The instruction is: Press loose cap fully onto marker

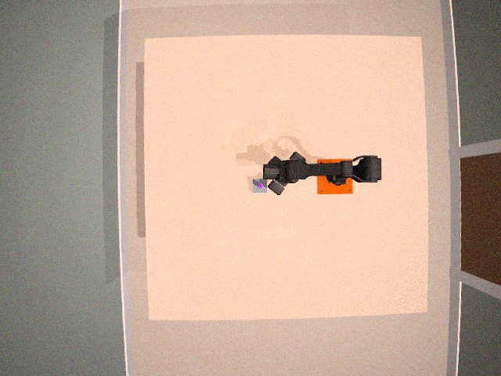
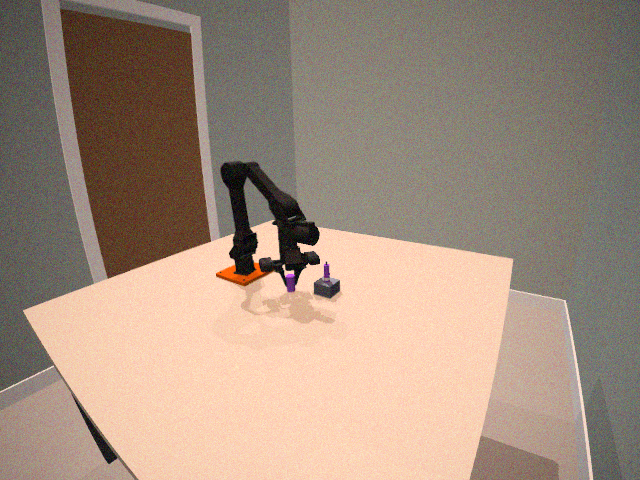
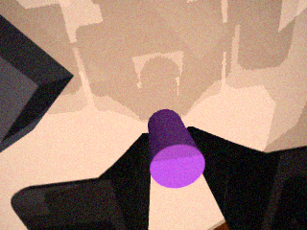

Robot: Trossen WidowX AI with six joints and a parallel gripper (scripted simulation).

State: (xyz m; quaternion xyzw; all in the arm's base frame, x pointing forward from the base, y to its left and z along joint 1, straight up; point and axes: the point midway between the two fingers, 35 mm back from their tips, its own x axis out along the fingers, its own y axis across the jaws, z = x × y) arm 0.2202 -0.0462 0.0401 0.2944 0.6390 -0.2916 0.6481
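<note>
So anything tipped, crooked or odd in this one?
Nothing stands out. The cap stands upright on the table between the gripper fingers, which touch its sides. The marker stands straight in the holder block, still uncapped.

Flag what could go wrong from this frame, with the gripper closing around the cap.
1. The fingers touch the cap near its upper end, so it may tilt or slip on lifting.
2. The holder block and marker stand close beside the gripper; swinging across low could knock them.
3. A tilted cap could jam on the marker tip.
</note>
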